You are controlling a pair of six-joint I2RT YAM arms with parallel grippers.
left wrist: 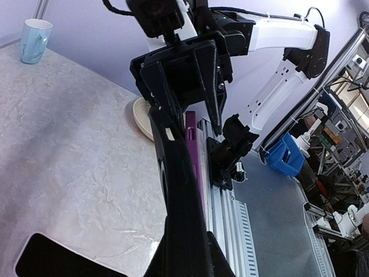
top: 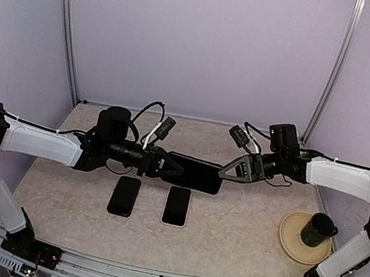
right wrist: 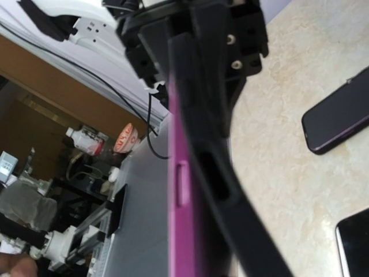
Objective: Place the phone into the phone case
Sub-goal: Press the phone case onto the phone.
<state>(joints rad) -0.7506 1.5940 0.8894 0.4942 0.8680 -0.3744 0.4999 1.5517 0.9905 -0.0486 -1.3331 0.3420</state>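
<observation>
A purple phone [top: 195, 173] is held above the table by my left gripper. My left gripper [top: 174, 167] is shut on its left end and my right gripper [top: 226, 173] is part open at its right end. In the left wrist view the black gripper finger covers most of the purple phone [left wrist: 194, 150]. In the right wrist view the purple phone's edge [right wrist: 181, 196] with a side button sits beside the black gripper finger.
Two dark phones lie on the table in front, one to the left [top: 124, 196] and one to the right [top: 176, 206]. A cream plate [top: 291, 245] with a dark mug [top: 317, 229] stands at the near right. A light-blue mug [left wrist: 34, 32] shows in the left wrist view.
</observation>
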